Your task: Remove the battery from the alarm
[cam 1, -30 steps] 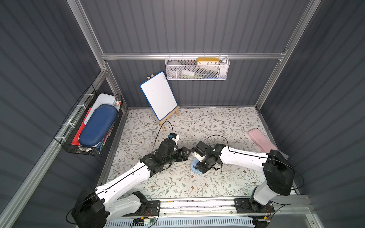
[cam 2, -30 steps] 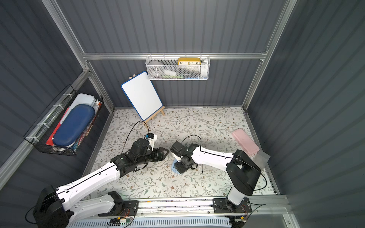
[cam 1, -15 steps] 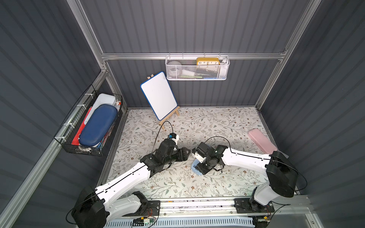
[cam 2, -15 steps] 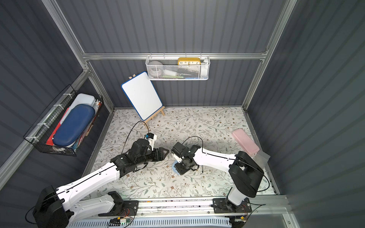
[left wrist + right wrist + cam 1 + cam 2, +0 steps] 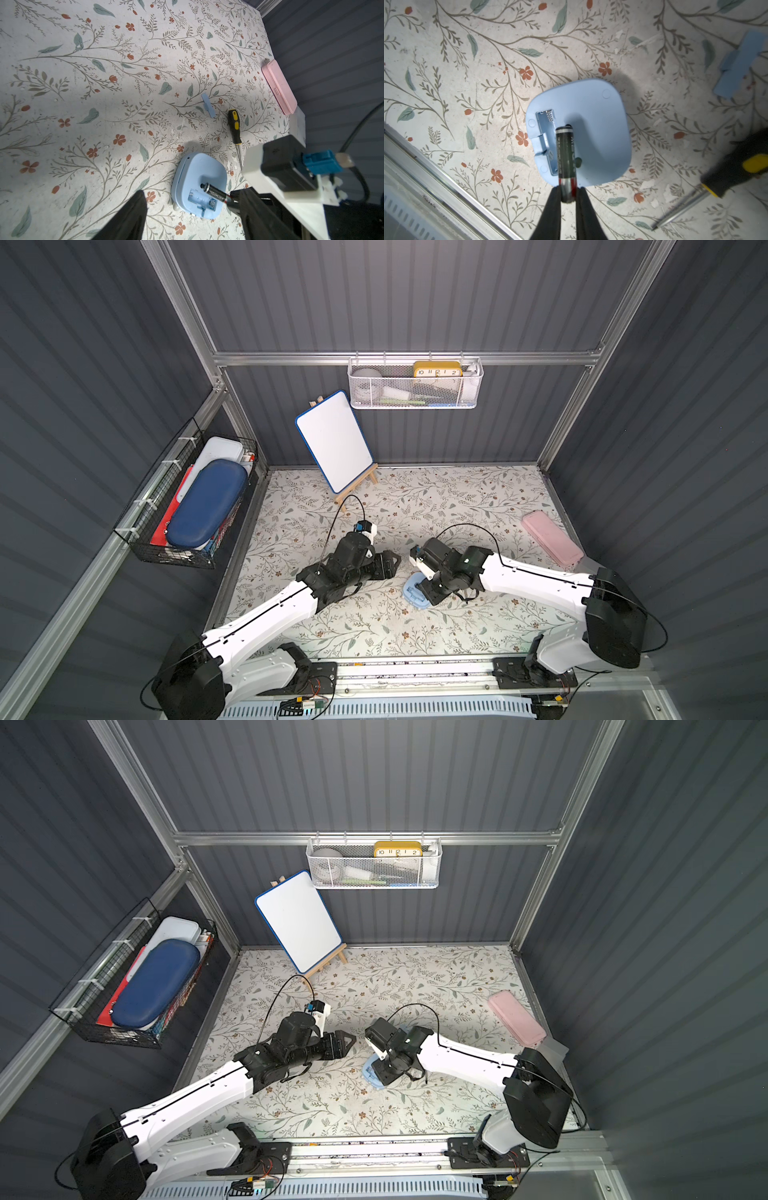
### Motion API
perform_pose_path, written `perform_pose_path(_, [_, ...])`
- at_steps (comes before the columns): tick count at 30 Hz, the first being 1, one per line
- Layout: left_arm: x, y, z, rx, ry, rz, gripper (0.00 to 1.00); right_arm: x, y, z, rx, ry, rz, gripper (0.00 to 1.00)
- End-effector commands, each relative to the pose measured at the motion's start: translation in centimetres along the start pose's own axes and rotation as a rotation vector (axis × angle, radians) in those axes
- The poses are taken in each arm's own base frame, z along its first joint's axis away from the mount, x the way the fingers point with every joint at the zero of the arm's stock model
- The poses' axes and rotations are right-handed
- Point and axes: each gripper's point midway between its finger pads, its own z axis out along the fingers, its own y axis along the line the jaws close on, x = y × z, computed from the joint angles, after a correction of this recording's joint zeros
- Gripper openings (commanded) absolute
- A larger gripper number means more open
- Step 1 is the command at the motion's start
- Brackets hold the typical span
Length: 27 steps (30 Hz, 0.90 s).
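Right gripper (image 5: 568,192) pinches the glossy dark cylindrical battery (image 5: 565,151) by its red-banded end, over the smooth, rounded-square blue plastic alarm (image 5: 593,124). Left gripper (image 5: 188,193) hangs spread, holding nothing.

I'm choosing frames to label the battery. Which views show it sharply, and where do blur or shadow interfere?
Right wrist view: the battery is sharp in the right gripper, casting a shadow on the alarm; the screwdriver is blurred. Left wrist view: battery crisp but smaller. In both top views: too small to tell.
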Motion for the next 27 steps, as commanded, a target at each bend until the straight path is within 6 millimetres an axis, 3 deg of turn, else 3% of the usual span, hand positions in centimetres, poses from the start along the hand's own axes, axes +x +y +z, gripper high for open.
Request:
perform_pose_path(1, [-0.2, 0.0, 0.2, 0.0, 0.0, 0.019, 0.74, 0.6, -2.0, -0.2, 0.074, -0.003, 0.029, 0.04])
perform_pose_path(13, [-0.4, -0.2, 0.5, 0.006, -0.003, 0.024, 0.74, -1.2, -6.9, -0.8, 0.135, -0.101, 0.211, 0.04])
perform_pose_path(17, [-0.3, -0.1, 0.4, 0.004, -0.002, 0.024, 0.74, -0.6, -9.4, -0.2, 0.212, -0.081, 0.299, 0.04])
perform_pose_path(21, [-0.2, 0.0, 0.5, 0.011, -0.009, 0.024, 0.74, -0.4, -10.1, 1.2, 0.227, -0.055, 0.318, 0.04])
perform_pose_path(23, [-0.2, 0.0, 0.5, 0.004, -0.003, 0.033, 0.74, -0.7, -11.4, 0.6, 0.275, -0.061, 0.326, 0.06])
perform_pose_path(26, [0.4, 0.7, 0.7, -0.01, -0.002, 0.033, 0.74, -2.4, -13.8, -2.1, 0.318, -0.195, 0.416, 0.08])
perform_pose_path(27, [0.6, 0.8, 0.8, -0.004, -0.003, 0.031, 0.74, -3.0, -14.9, -3.3, 0.37, -0.253, 0.454, 0.12])
